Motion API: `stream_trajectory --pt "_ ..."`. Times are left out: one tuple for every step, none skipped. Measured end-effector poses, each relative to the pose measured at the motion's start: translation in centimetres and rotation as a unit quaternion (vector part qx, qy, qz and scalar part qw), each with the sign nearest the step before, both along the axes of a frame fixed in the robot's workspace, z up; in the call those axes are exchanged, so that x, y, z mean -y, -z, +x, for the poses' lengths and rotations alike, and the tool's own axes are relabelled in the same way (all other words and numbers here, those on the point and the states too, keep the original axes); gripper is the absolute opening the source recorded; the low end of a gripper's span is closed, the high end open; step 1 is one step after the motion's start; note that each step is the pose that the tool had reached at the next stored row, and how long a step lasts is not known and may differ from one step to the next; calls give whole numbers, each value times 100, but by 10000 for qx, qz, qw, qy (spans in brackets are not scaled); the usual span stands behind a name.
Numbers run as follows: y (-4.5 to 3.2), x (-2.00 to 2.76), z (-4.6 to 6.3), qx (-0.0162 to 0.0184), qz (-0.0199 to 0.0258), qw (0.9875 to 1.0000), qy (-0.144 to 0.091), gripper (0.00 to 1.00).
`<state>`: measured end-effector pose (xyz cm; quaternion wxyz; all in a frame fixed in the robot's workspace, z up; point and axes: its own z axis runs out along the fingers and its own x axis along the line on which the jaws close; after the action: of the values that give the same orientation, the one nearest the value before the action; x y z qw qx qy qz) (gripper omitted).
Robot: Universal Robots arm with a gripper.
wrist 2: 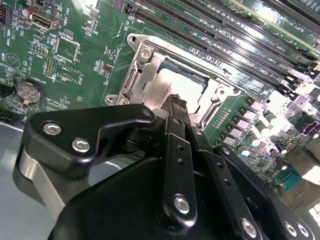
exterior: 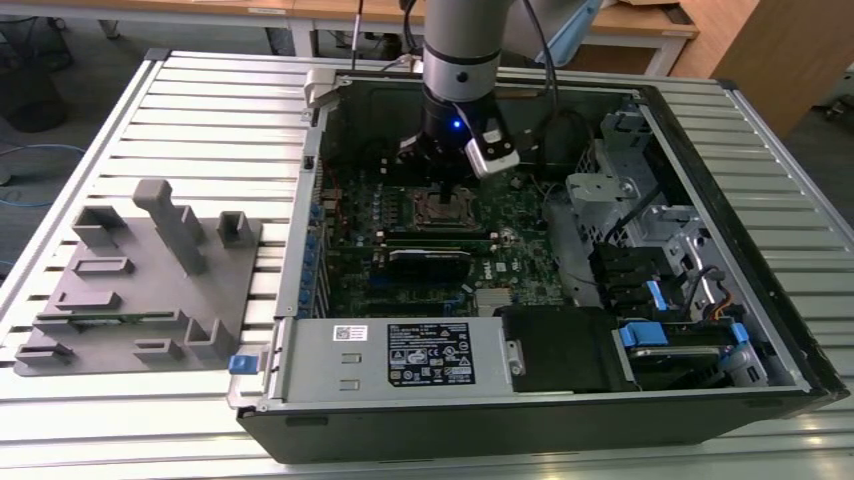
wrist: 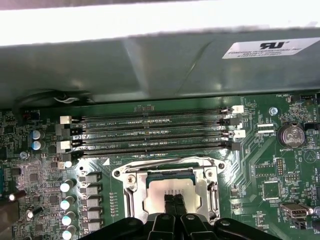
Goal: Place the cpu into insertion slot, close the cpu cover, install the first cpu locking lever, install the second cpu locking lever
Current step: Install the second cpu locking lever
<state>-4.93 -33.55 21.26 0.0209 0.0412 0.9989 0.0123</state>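
Gripper [wrist: 174,200], fingertips pressed together, touches the cpu [wrist: 172,189], seated in the insertion slot [wrist: 129,200] at lower centre; cpu cover [wrist 2: 145,75] looks closed. Lever step likely; needs sideways hooking

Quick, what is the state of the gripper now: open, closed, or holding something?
Gripper: closed, fingertips together, holding nothing, poised over the cpu that lies under the closed cpu cover.

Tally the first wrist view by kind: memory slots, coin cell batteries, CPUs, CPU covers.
memory slots: 4
coin cell battery: 1
cpu: 1
cpu cover: 1
Total: 7
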Motion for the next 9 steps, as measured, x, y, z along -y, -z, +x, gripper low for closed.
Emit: stream_trajectory --pt "-5 0 0 0 0 10000 0 11" --pt "-10 0 0 0 0 10000 0 11" --pt "-10 0 0 0 0 10000 0 11" --pt "-10 0 0 0 0 10000 0 11" --pt "-12 0 0 0 -1 10000 0 11" --pt "-16 1 0 -1 -2 10000 0 11" --pt "-21 1 0 -1 -2 10000 0 11" --pt "-26 0 0 0 -1 10000 0 11" --pt "-33 0 0 0 -1 10000 0 11"
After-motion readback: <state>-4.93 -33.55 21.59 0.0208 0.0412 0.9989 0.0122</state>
